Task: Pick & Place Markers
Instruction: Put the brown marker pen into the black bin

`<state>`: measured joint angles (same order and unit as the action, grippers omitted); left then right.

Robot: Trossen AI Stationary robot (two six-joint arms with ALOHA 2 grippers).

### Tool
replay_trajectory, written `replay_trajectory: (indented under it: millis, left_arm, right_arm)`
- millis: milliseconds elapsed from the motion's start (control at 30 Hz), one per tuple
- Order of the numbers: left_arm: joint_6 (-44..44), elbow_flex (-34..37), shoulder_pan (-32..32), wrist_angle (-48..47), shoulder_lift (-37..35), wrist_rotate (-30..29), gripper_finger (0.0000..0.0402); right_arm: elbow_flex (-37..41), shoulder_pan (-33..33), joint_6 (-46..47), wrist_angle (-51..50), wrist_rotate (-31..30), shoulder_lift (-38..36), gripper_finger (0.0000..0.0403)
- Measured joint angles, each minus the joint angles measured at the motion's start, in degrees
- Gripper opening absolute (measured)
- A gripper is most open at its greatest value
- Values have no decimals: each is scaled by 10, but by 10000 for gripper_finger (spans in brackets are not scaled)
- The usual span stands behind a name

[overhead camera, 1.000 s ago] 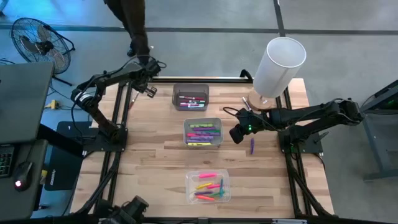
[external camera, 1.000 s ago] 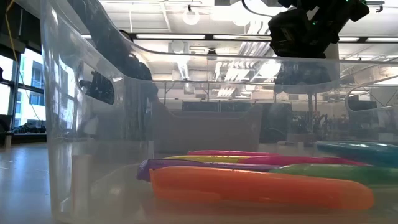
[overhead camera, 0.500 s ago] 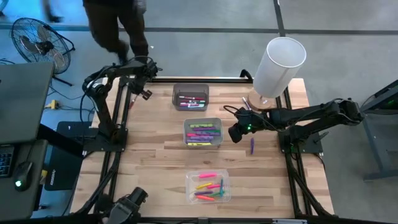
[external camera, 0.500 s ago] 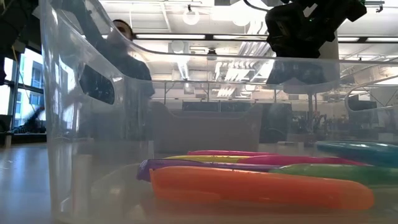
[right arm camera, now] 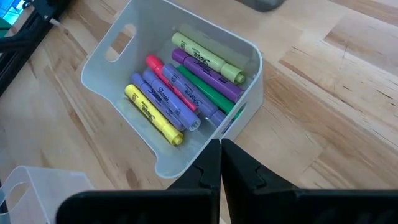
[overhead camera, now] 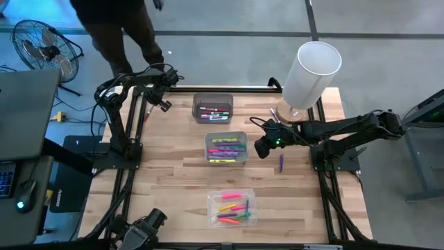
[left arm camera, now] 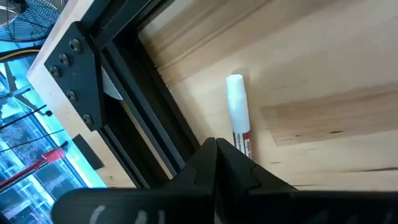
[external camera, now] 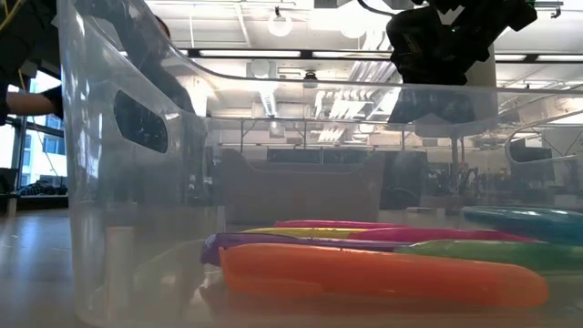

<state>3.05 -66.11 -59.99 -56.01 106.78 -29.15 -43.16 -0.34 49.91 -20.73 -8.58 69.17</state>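
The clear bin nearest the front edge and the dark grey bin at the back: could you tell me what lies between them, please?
In the high view, a light grey bin of purple, yellow and green markers sits between the clear bin and the dark grey bin.

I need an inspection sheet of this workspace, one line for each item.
Surface: wooden table, bare between bins.
Job's things: markers fill the middle bin, the dark bin and the clear bin; a purple marker and a white marker lie loose.
Clutter: white cylinder at the far right corner.
Grippers: left end effector shut, empty, near the far left edge; right end effector shut, empty, beside the middle bin.
Cables: nothing seen on the table.
Surroundings: fan; a person walking.
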Motion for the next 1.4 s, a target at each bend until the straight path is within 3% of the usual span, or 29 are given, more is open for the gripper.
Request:
replay_trajectory:
  millis: [367, 667, 900, 1033, 1267, 1400]
  left_arm:
    - [-25, 0, 0, -8, 0, 8, 0]
    - [-58, 2, 11, -10, 0, 113, 0]
    - [-58, 2, 40, -14, 1, 128, 0]
    - [-58, 2, 58, -14, 1, 117, 0]
    - [-60, 2, 59, -32, 1, 32, 0]
    - [-63, -8, 60, -45, 1, 27, 0]
  right_arm:
    - [0, 0, -5, 0, 0, 0, 2]
    - [0, 0, -14, 0, 0, 0, 2]
    - [0, 0, -16, 0, 0, 0, 2]
    - [0, 0, -19, 0, 0, 0, 1]
    - [0, 0, -20, 0, -1, 0, 1]
    - [0, 0, -21, 0, -18, 0, 2]
